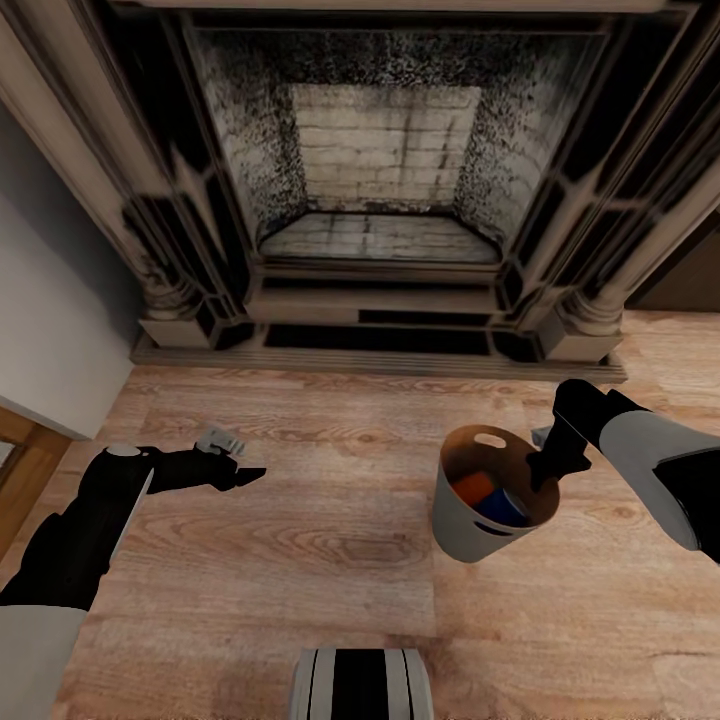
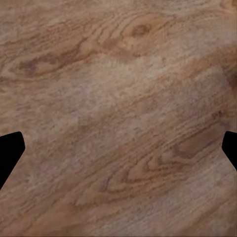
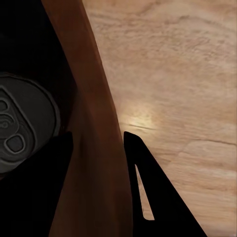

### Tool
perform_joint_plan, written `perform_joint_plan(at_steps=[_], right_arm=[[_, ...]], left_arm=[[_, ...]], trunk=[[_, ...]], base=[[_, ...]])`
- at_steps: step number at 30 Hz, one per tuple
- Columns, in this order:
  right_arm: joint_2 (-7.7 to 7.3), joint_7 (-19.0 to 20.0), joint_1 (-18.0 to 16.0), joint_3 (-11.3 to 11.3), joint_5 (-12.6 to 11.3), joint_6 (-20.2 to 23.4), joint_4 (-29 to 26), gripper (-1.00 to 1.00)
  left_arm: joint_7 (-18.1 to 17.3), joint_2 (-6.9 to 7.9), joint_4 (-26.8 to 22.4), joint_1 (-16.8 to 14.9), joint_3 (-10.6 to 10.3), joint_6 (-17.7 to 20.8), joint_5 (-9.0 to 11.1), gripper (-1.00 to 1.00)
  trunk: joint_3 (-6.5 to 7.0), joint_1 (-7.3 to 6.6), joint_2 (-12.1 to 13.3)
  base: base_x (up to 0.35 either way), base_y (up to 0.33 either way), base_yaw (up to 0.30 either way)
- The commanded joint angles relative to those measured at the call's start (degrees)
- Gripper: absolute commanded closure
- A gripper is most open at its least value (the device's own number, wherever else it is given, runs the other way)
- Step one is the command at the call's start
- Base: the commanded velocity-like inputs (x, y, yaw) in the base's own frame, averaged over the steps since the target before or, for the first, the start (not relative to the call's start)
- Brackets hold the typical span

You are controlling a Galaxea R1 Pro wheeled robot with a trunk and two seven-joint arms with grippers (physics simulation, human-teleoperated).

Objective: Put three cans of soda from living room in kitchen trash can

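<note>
Light wood planks (image 1: 300,540) cover the living room floor in front of a dark ornate fireplace (image 1: 385,190), whose pale brick back and sooty side walls show in the head view. A pale wall (image 1: 50,320) stands beside the fireplace, on the robot's left.

The tash can (image 1: 470,525), light grey outside and glossy brown inside, stands upright on the floor, well in front of the fireplace hearth. Its slot handle (image 1: 490,440) is cut in the rim on the fireplace side. Inside the bin lie an orange can (image 1: 472,488) and a dark blue can (image 1: 500,508), touching each other; a third can cannot be made out. In the right wrist view, a silver can top (image 3: 22,126) shows deep inside the bin.

The right gripper (image 1: 545,470) is at the bin's rim, on the side away from the wall. Its fingers (image 3: 148,192) straddle the brown wall (image 3: 94,148), one inside and one outside, pinched onto it.

The left gripper (image 1: 245,473) hangs over bare floor, well apart from the bin, its jaws spread wide and holding nothing; its fingertips (image 2: 10,153) frame wood grain.
</note>
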Motion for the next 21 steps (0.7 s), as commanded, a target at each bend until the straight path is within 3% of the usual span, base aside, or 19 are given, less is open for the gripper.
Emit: perform_joint_plan(at_steps=[1, 4, 11, 16, 21], right_arm=[[0.0, 0.0, 0.0, -0.1, -0.5, 0.3, 0.0, 1.0], [0.01, 0.0, 0.0, -0.1, -0.5, 0.3, 0.0, 1.0], [0.05, 0.0, 0.0, -0.1, -0.5, 0.3, 0.0, 1.0], [-0.02, 0.0, 0.0, -0.1, -0.5, 0.3, 0.0, 1.0], [0.0, 0.0, 0.0, 0.0, -0.5, 0.3, 0.0, 1.0]], left_arm=[[0.0, 0.0, 0.0, 0.0, 0.0, 0.0, 0.0, -1.0], [0.0, 0.0, 0.0, 0.0, 0.0, 0.0, 0.0, -1.0], [0.0, 0.0, 0.0, 0.0, 0.0, 0.0, 0.0, -1.0], [0.0, 0.0, 0.0, 0.0, 0.0, 0.0, 0.0, -1.0], [0.0, 0.0, 0.0, 0.0, 0.0, 0.0, 0.1, -1.0]], trunk=[[-0.22, 0.01, 0.0], [-0.89, 0.09, -0.1], [-0.89, 0.09, -0.1], [-1.99, 0.22, -0.1], [-1.99, 0.22, -0.1]], base=[[0.0, 0.0, 0.0], [0.0, 0.0, 0.0], [0.0, 0.0, 0.0], [0.0, 0.0, 0.0], [0.0, 0.0, 0.0]])
